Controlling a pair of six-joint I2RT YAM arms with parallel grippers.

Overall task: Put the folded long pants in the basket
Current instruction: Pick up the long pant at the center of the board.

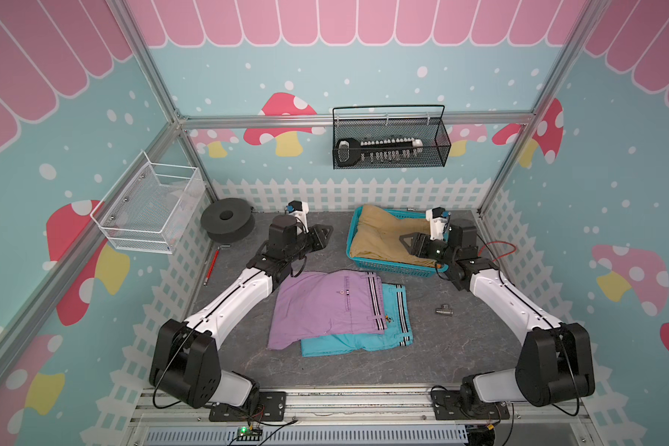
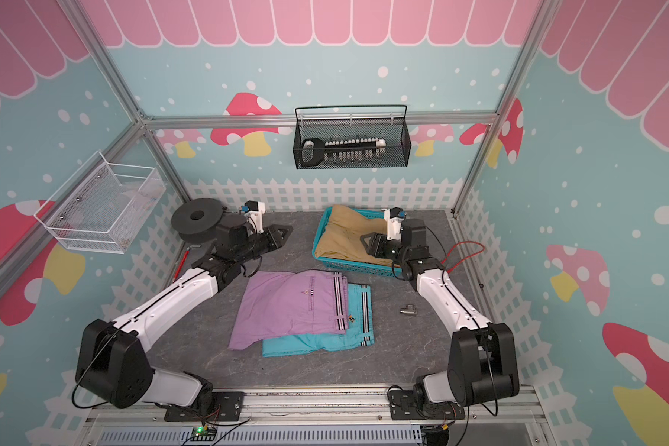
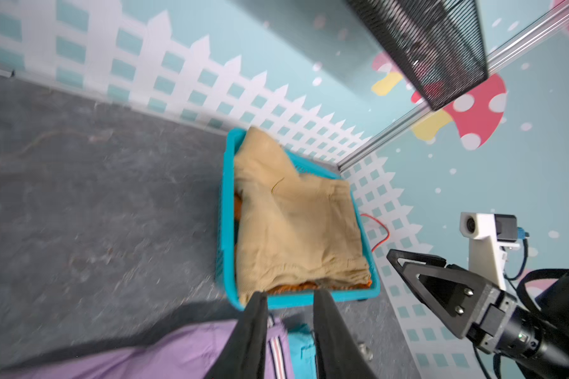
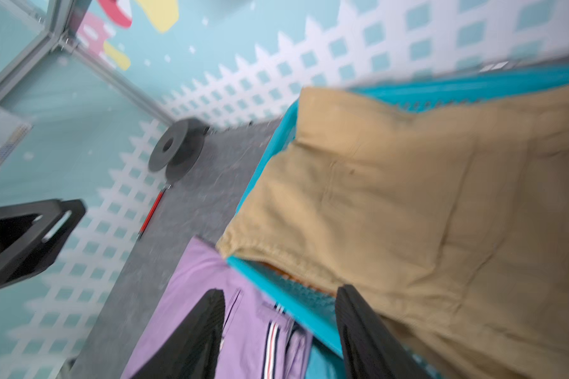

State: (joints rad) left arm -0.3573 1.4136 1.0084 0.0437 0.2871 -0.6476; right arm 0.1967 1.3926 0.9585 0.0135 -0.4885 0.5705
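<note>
Basket (image 1: 389,265) sits at the far right of the table (image 1: 364,368), close to the back wall, and shows in both top views. Khaki pants (image 1: 381,239) lie in it on top and fill it. One corner rides up over the far-left rim. Under them, orange pants (image 3: 289,288) show as a thin strip at the basket's edge facing the lilac pair, seen in the left wrist view. We count two pairs in the basket.

Two more pairs lie mid-table, just near of the basket. Lilac pants (image 1: 325,305) lie flat on top of turquoise pants (image 1: 364,341), with the striped waistbands to the right. The turquoise pair sticks out along the right and near sides.

Left gripper (image 1: 325,233) hangs over bare table, left of the basket and far of the lilac pair, pointing right. Its wrist view shows its fingers (image 3: 255,328) apart with nothing between them.

Right gripper (image 1: 409,241) hangs over the right near part of the basket, above the khaki pants. Its fingers (image 4: 358,328) stand wide apart and empty. The tips do not touch the cloth.

Also noted:
- black wire basket (image 1: 389,139) on the far wall
- white wire basket (image 1: 151,210) on the left wall
- black spool (image 1: 228,220) at far left
- red-handled tool (image 1: 212,266) near the spool
- metal fitting (image 1: 443,309) right of the turquoise pair
</note>
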